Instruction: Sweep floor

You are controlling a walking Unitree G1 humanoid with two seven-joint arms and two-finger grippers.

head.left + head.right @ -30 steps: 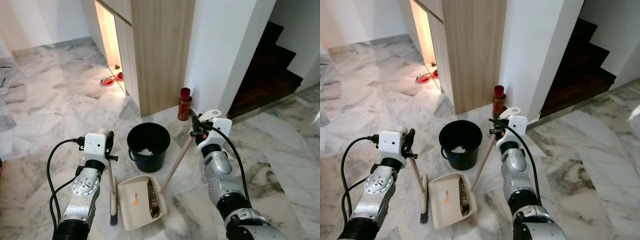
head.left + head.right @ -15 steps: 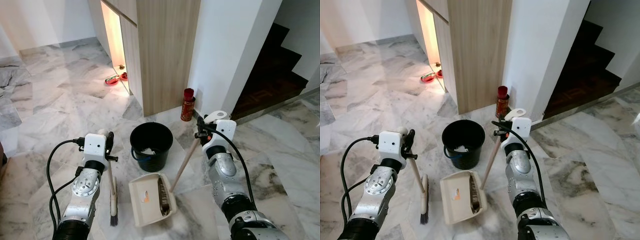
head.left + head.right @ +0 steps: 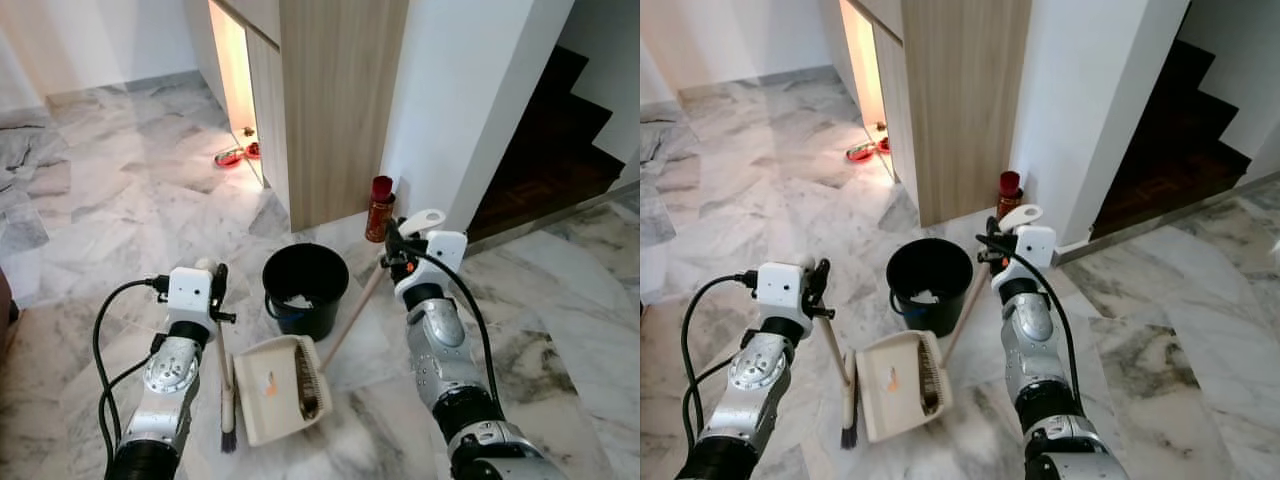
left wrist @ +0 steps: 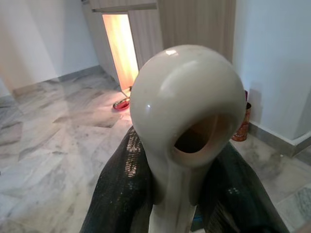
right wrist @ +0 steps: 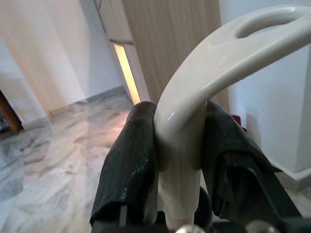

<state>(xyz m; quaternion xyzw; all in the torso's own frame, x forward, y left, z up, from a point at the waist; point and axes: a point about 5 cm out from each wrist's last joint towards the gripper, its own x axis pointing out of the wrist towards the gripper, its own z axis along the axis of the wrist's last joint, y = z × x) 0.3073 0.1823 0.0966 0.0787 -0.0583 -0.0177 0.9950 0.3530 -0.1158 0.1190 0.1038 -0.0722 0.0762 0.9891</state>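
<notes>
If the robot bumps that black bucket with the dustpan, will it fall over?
Probably not. The black bucket stands upright on the floor, wide and squat, so it should slide rather than tip. It holds just a few scraps, so it is likely light and may scoot easily on the smooth marble. The dustpan looks like thin plastic, so any bump would be gentle.

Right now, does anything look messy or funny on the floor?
Nothing is spilled. The dustpan sits beside the black bucket. A red can stands alone by the wall.

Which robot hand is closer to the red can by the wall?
Right. The right gripper, clamped on the dustpan handle, sits just below the red can. The left gripper, holding the brush, is just left of the black bucket.
</notes>
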